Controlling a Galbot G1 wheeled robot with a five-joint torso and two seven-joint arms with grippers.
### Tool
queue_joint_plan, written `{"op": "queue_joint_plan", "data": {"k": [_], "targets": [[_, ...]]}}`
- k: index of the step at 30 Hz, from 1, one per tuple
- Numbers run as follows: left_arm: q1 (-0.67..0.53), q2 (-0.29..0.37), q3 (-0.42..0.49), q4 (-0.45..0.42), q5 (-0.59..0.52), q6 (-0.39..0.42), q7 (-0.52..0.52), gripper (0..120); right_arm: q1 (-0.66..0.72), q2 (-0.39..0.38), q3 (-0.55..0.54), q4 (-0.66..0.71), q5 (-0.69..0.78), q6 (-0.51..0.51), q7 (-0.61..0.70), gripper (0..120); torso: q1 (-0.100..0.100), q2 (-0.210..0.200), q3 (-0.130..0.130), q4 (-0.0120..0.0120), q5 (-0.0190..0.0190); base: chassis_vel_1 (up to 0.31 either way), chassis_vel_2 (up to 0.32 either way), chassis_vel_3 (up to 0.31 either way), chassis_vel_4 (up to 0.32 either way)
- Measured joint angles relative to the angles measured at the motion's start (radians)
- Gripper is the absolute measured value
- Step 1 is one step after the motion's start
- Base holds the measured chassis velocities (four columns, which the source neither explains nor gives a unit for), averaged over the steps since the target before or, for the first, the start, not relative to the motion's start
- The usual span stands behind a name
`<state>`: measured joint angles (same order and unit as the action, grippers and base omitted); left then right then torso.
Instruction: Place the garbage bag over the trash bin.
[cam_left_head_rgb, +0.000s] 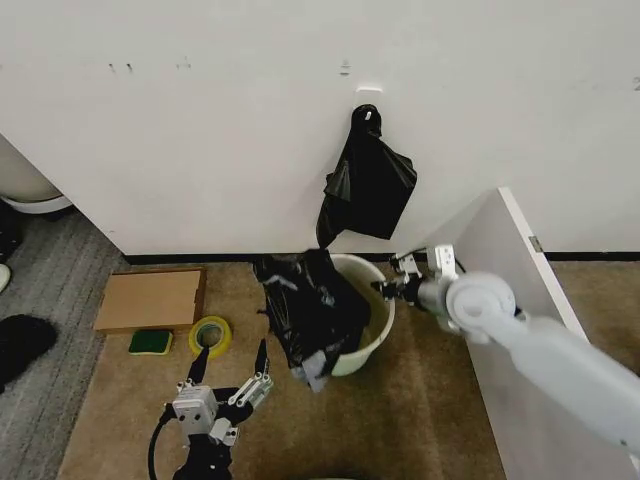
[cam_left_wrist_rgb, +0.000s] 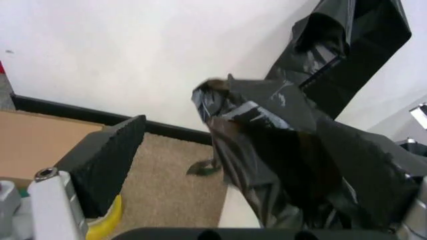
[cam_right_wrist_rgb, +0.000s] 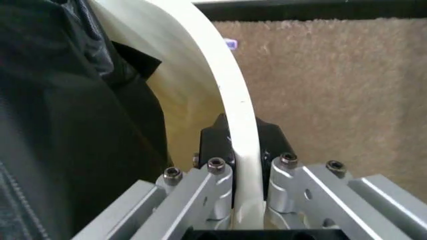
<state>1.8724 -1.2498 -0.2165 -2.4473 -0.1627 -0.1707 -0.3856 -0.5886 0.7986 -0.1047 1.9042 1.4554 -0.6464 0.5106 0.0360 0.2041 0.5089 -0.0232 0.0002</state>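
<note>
No writing or brand names could be read on anything.

The trash bin (cam_left_head_rgb: 372, 330) stood on the brown carpet (cam_left_head_rgb: 430, 410), close to the white wall (cam_left_head_rgb: 200, 120). The garbage bag (cam_left_head_rgb: 312, 312) lay draped over the bin's rim at about 9 o'clock, with part of it hanging down outside toward the floor. It covered that side of the bin, so the rim there was hidden. The rest of the rim was bare.

The right gripper (cam_left_head_rgb: 388, 288) was at the bin's 3 o'clock edge. In the right wrist view its fingers (cam_right_wrist_rgb: 215, 145) were pinched on the cream rim (cam_right_wrist_rgb: 233, 110), one inside and one outside.

The left gripper (cam_left_head_rgb: 232, 374) was high, at about 7 o'clock from the bin. Its two dark fingers were spread apart and held nothing. In the left wrist view one black pad (cam_left_wrist_rgb: 107, 155) showed with the bag (cam_left_wrist_rgb: 293, 160) beyond it.

A smaller black bag bundle (cam_left_head_rgb: 368, 180) hung from a hook (cam_left_head_rgb: 369, 93) on the wall, at 12 o'clock from the bin. A yellow tape roll (cam_left_head_rgb: 210, 335), a green sponge (cam_left_head_rgb: 150, 342) and a flat piece of cardboard (cam_left_head_rgb: 150, 298) lay on the floor at 9 o'clock. A white board (cam_left_head_rgb: 520, 330) leaned at 3 o'clock, cut off by the picture's edge.
</note>
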Motion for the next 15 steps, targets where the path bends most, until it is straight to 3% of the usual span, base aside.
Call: {"op": "queue_joint_plan", "data": {"k": [8,15], "targets": [[0.008,-0.005,-0.001,0.002,0.003,0.001,0.0,100,-0.108,0.126,0.102,0.021,-0.037,0.056,0.015,3,0.0,0.0,0.0,0.0002,-0.0003,0.0,0.0,0.0,0.0],[0.008,-0.004,-0.019,0.002,0.002,0.003,0.0,100,-0.14,0.169,0.082,0.006,-0.154,0.11,-0.021,3,0.0,0.0,0.0,0.0004,-0.0002,0.0,0.0,0.0,0.0]]}}
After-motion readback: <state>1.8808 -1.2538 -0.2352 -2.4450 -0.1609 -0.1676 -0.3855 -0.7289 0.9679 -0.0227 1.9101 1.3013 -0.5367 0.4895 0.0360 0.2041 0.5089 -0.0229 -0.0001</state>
